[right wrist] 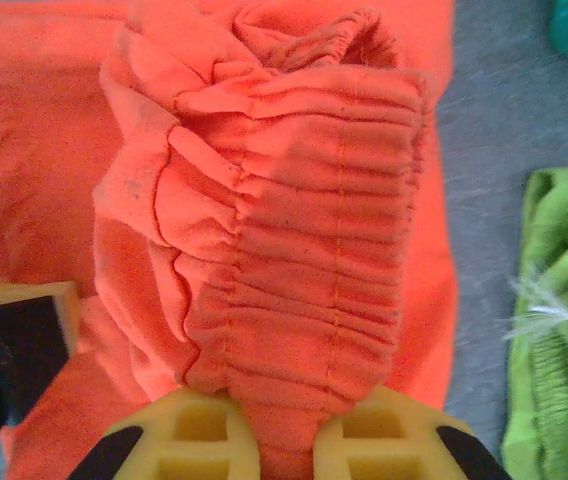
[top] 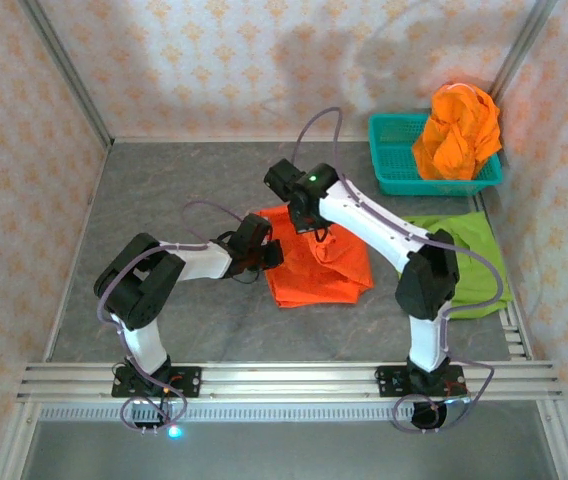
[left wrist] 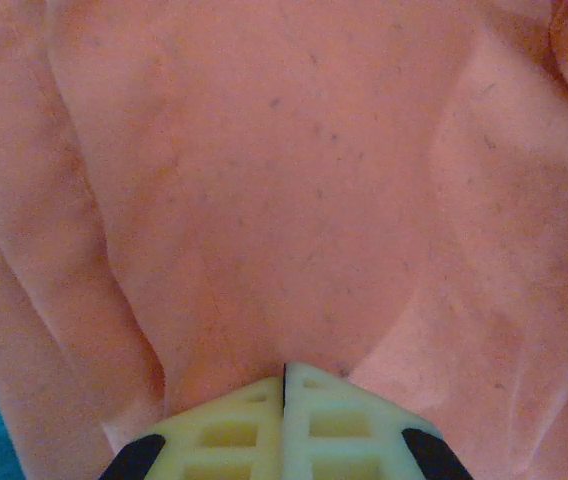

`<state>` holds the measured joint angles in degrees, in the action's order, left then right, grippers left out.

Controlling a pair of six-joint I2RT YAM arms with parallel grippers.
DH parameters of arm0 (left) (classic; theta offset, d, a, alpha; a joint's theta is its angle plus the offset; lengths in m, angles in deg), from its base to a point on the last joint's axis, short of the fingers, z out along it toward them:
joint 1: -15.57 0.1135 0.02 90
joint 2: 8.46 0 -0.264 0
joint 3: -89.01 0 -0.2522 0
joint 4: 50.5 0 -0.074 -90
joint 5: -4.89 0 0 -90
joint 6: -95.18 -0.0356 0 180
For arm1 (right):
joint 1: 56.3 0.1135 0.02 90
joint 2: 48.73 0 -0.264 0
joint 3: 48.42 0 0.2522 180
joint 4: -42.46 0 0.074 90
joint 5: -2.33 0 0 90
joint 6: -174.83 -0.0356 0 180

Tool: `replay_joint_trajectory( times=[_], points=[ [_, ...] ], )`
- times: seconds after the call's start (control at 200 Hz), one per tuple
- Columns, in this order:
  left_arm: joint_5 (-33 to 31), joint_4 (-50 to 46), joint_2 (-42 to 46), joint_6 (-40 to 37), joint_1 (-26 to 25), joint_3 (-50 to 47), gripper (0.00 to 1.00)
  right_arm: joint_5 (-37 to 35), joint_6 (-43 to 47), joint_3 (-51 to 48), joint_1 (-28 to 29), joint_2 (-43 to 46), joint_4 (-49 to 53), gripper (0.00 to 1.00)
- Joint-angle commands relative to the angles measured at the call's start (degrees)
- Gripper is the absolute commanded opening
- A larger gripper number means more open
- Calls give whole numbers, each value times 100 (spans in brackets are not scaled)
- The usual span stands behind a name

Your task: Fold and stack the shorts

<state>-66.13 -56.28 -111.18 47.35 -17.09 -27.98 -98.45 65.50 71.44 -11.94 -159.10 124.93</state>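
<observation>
Your right gripper (right wrist: 282,425) clamps the gathered waistband of the one orange pair (top: 309,278) lying mid-table (top: 179,185); your left gripper (left wrist: 284,400) pinches its cloth. One lime green pair (top: 472,250) lies to its right, and an orange heap (top: 456,130), count unclear, sits in one teal basket (top: 389,165).

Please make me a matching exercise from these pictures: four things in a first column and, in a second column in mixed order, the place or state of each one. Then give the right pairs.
Things
1. lime green cloth shorts
2. teal plastic basket
3. right gripper
4. left gripper

Places or states
A. shut on a smooth part of the bright orange cloth shorts
B. holds a crumpled orange cloth heap, at the far right corner
C. shut on the gathered elastic waistband of the same orange shorts
D. lies spread on the grey table, at the right side

Pairs: 1-D, 2-B, 3-C, 4-A
</observation>
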Motion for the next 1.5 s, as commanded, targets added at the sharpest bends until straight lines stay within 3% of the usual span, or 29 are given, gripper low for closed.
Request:
replay_joint_trajectory(
  times=[0.0,0.135,0.215,0.33,0.37,0.425,0.606,0.846,1.111,1.276,1.491],
  points=[
    [-238,-186,105,54,-75,4,0,396,-260,36,29,-102,-270,2],
    [-578,-143,739,124,-73,-318,15,1183,-204,77,29,43,-681,20],
    [-1037,-364,1371,101,-77,-580,27,1486,-162,112,29,385,-890,42],
    [-1682,-651,2486,13,-68,-1045,64,1375,-100,-45,31,1210,-1189,78],
    [-1829,-718,2878,-36,-65,-1170,70,1331,-44,-226,16,1549,-1372,92],
    [-1926,-835,3361,-146,-56,-1234,76,1289,-34,-612,-20,2028,-1675,100],
    [-1636,-1447,3793,-552,-4,-611,81,1775,-446,-2462,-452,3361,-3061,100],
    [-921,-2360,2239,-748,39,902,73,2347,-1154,-4153,-923,4091,-4049,100],
    [-1052,-3407,269,-1284,338,2534,64,2385,-1595,-5099,-1085,4103,-4478,100],
    [-996,-3378,-355,-1262,514,2888,60,2299,-1540,-5366,-1234,3808,-4533,100],
    [-611,-3140,-911,-1069,513,3098,53,2704,-1666,-5584,-1584,3213,-4709,100]
  ],
)
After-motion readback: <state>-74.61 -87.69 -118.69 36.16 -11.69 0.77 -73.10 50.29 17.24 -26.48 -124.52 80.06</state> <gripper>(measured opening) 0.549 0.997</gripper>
